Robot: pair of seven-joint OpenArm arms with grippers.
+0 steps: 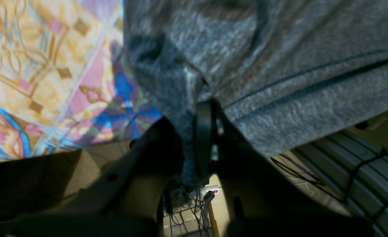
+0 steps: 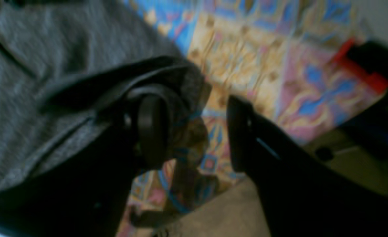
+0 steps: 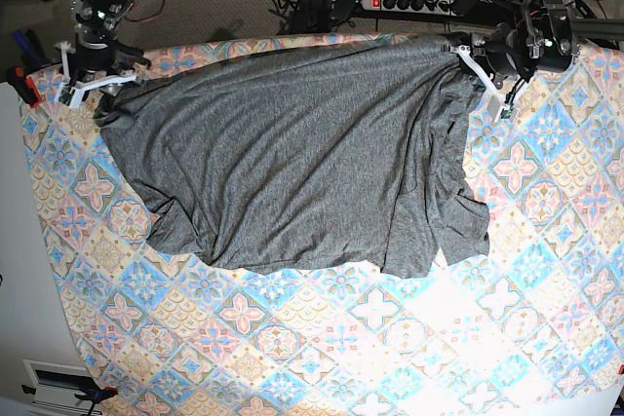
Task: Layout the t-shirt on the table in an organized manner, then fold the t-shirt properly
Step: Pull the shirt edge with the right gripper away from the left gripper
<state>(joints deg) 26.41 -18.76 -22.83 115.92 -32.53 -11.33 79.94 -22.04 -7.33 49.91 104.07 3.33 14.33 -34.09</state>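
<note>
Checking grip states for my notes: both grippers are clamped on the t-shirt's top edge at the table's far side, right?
Not both. The left gripper is shut on the t-shirt, but the right gripper has its jaws apart, the cloth only draped over one finger, as the right wrist view shows. Both are at the table's far side.

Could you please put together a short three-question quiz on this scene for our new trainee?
1. True or false: the dark heather-grey knit t-shirt lies neatly folded into a small rectangle on the pink, blue and cream diamond-patterned table.
2. Which gripper is clamped on the shirt's fabric? A) left gripper B) right gripper C) neither
3. Fill in: in the right wrist view, the right gripper's jaws stand ____, with patterned cloth visible between them.

Key
1. False: it is spread wide, with wrinkles and a folded-over flap on one side.
2. A: grey fabric runs down between its closed jaws.
3. Open: one finger sits at the shirt's edge, but nothing is pinched.
</note>
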